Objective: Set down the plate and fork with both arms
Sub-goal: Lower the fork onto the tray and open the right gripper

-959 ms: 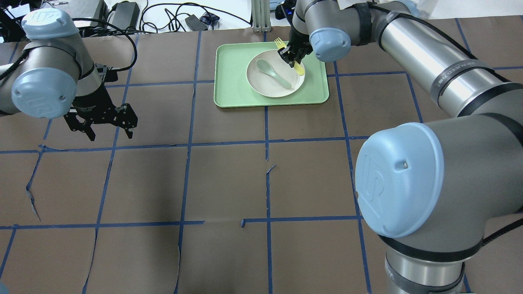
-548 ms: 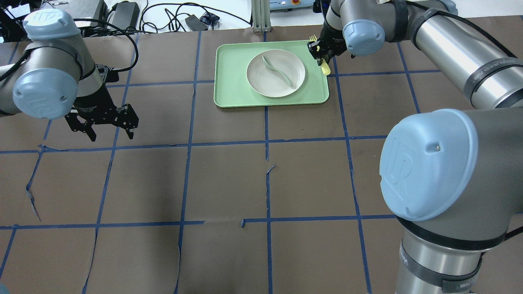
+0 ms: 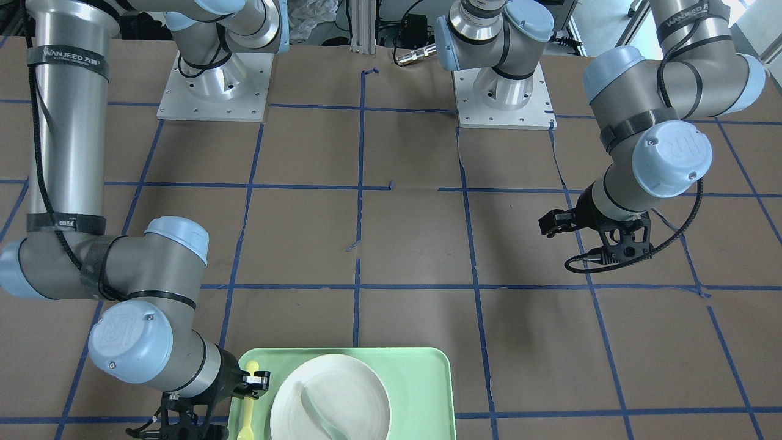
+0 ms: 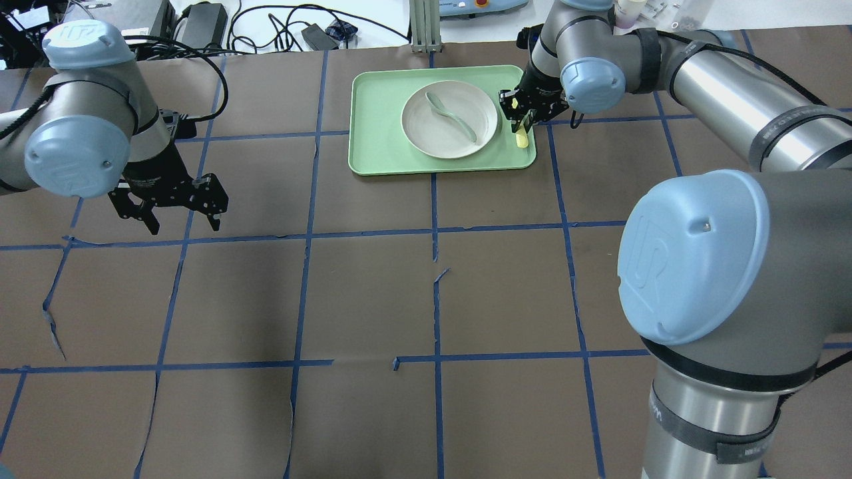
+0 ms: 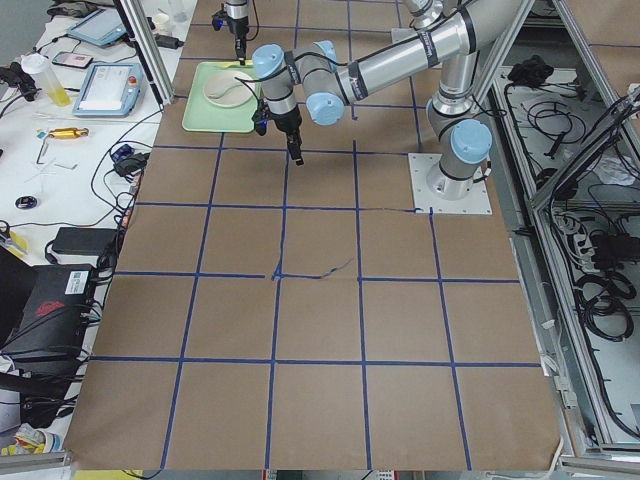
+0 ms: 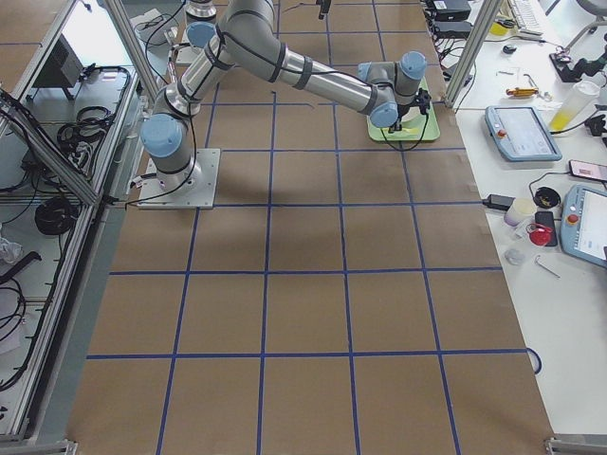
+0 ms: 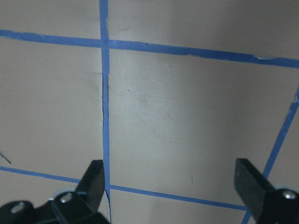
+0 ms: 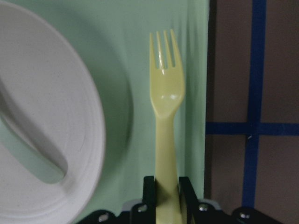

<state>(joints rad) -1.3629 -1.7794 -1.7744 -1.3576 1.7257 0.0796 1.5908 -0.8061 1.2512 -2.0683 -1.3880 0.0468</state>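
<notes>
The off-white plate (image 4: 426, 130) lies on the light green tray (image 4: 376, 120) at the table's far side, with a grey-green spoon (image 4: 456, 120) in it. My right gripper (image 4: 524, 118) is shut on the handle of the pale-yellow fork (image 4: 521, 139), held over the tray's right strip between plate and rim. In the right wrist view the fork (image 8: 166, 102) points away from the fingers (image 8: 148, 186), with the plate (image 8: 70, 107) to its left. My left gripper (image 4: 183, 226) is open and empty over bare table at the left, and it also shows in the left wrist view (image 7: 170, 186).
Brown paper with blue tape lines covers the table (image 4: 373, 299). Cables and power bricks (image 4: 200, 20) lie beyond the far edge. The front-facing view shows the tray (image 3: 421, 373), plate (image 3: 354, 391) and fork (image 3: 247, 415) at the bottom.
My right gripper has carried the fork from above the plate to the tray's right strip, then a little nearer. The spoon has shifted in the plate. The left arm has barely moved.
</notes>
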